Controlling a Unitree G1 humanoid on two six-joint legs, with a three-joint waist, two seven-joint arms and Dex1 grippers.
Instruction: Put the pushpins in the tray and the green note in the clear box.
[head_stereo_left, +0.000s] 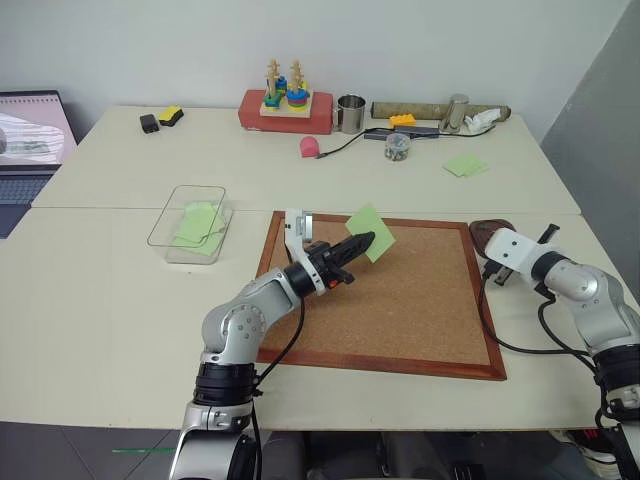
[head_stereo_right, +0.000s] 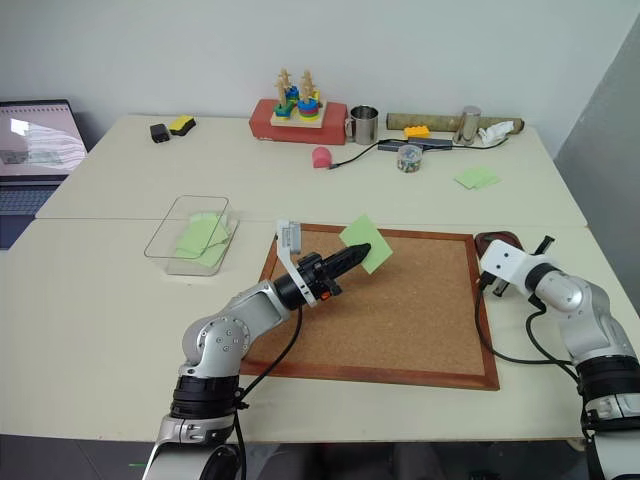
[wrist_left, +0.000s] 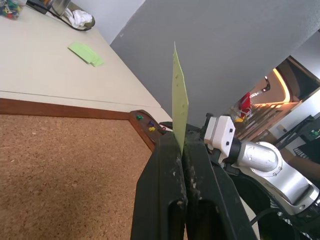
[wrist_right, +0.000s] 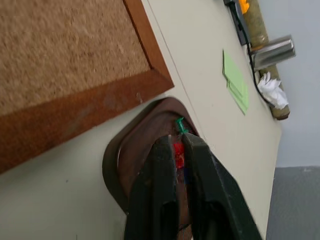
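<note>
Office or lab test room: pale tables (head_stereo_left: 120, 300) pushed together against bare white wall (head_stereo_left: 400, 40); open laptop (head_stereo_left: 30, 140) at 10 o'clock; toy ring stacker (head_stereo_left: 286, 95), metal cup (head_stereo_left: 351, 113) at 12 o'clock.

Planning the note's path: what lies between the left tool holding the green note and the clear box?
Only the corkboard's wood frame and bare table, seen in the left eye view between the left tool, the green note and the clear box.
</note>
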